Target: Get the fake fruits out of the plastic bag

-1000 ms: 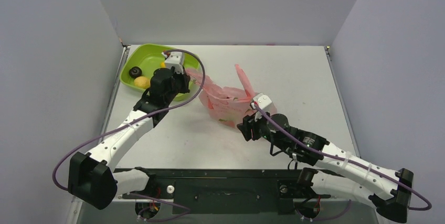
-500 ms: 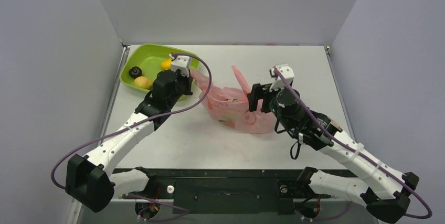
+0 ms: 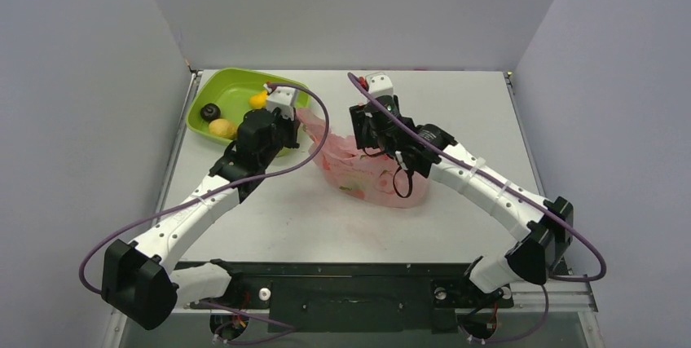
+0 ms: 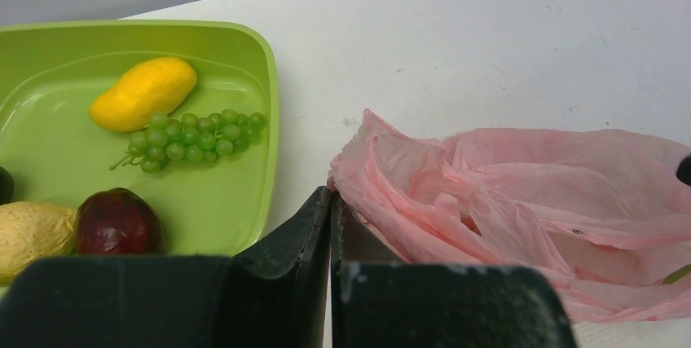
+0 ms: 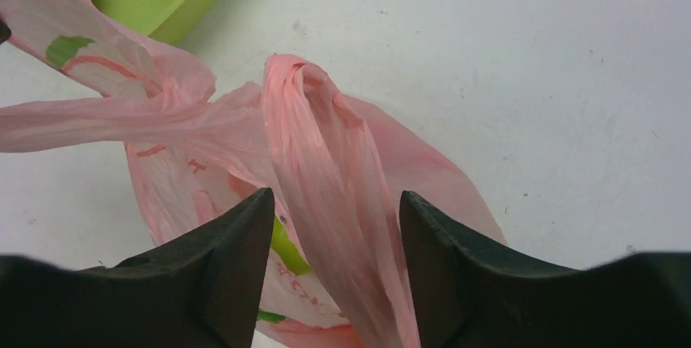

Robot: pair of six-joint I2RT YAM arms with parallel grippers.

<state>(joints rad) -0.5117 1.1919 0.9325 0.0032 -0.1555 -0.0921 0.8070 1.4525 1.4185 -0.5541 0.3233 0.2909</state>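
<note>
The pink plastic bag (image 3: 376,175) lies crumpled mid-table, right of the green tray (image 3: 232,87). My left gripper (image 3: 293,126) is shut on the bag's left edge, next to the tray's rim; the wrist view shows the jaws (image 4: 331,201) closed on the pink film (image 4: 521,193). My right gripper (image 3: 364,133) is open above the bag, and one twisted loop handle (image 5: 322,160) stands between its fingers (image 5: 244,234) without being pinched. Something green (image 5: 285,248) shows through the bag. A dark plum (image 3: 210,111), a lemon (image 3: 220,127) and a dark red apple (image 4: 118,222) lie in the tray.
The tray (image 4: 244,193) also holds a yellow-orange mango (image 4: 143,94) and a bunch of green grapes (image 4: 195,134). Grey walls stand at the left, back and right of the white table (image 3: 456,103). A black rail runs along the near edge.
My right arm has swung from the bag's near side up and over to its far side, and now stands open over the handle. My left gripper shifted slightly right, still on the bag's edge.
</note>
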